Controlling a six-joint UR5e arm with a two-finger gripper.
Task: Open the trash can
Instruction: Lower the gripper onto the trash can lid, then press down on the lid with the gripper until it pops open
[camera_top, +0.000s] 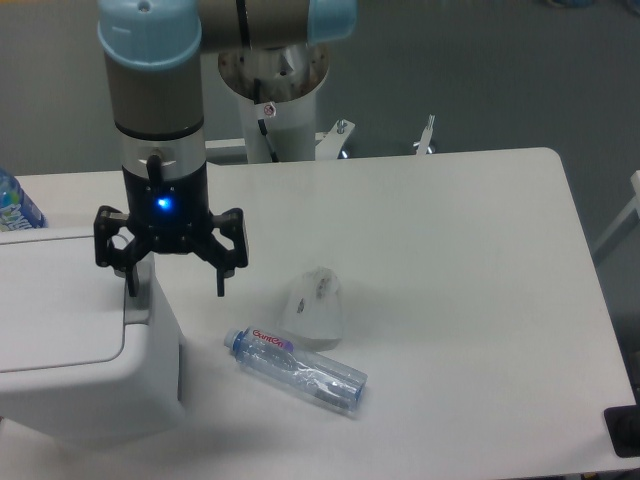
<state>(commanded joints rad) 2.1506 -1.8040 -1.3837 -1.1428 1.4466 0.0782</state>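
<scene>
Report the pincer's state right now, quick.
Pincer: open, holding nothing, fingers spread over the right edge of the trash can by its lid.

Single arm reaching down from the upper left, wrist tilted, grey cylinder capped with a pale blue joint cover at the top. Blue light glowing on the black wrist housing. Claw (175, 285) pointing down at a tilt, black fingers (221, 281) spread wide apart, nothing between them. Left-hand finger in the picture lower at its tip than the wrist housing, both fingertips hanging free.
</scene>
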